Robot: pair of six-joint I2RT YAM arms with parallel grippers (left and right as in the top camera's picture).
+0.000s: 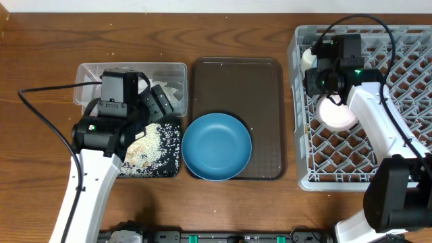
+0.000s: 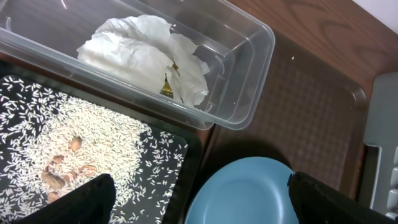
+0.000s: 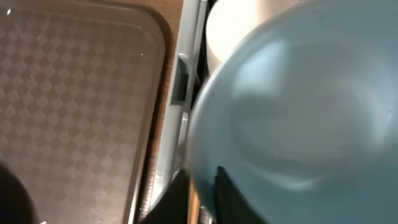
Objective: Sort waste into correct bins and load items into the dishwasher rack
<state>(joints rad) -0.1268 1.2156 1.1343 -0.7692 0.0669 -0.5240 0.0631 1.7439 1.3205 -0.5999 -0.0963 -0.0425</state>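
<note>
Wood-grain counter (image 1: 40, 81) carries everything, and the overhead view lays it out from left to right: a clear tub (image 1: 172, 67), a black tray (image 1: 174, 169) just below it, a dark brown serving tray (image 1: 236, 81) in the middle, and the grey dishwasher rack (image 1: 405, 67) on the right. The deep-blue bowl (image 1: 216, 146) sits on the serving tray's lower left part, its rim near the black tray. Inside the rack lies the white pink-rimmed bowl (image 1: 337, 113), partly under the right arm, and a small white cup (image 1: 308, 57) shows at the rack's left edge.

Only the left wrist view shows the waste clearly. Crumpled tissue paper (image 2: 143, 53) fills the tub, with a scrap of yellow-green snack wrapper (image 2: 168, 84) tucked among it, and rice (image 2: 81, 137) is heaped on the black tray with a few tan bits mixed in. The left gripper (image 2: 198, 183) hangs above the black tray's upper edge, near the tub, its fingers (image 2: 87, 199) spread wide and holding nothing.

From overhead the small light-blue bowl (image 3: 298, 112) is hidden beneath the right wrist. The right wrist view is about half filled by it, at the rack's left wall, with something white behind. The right gripper (image 3: 208, 202) has its dark fingers (image 3: 236, 199) pinched on either side of that bowl's wall
</note>
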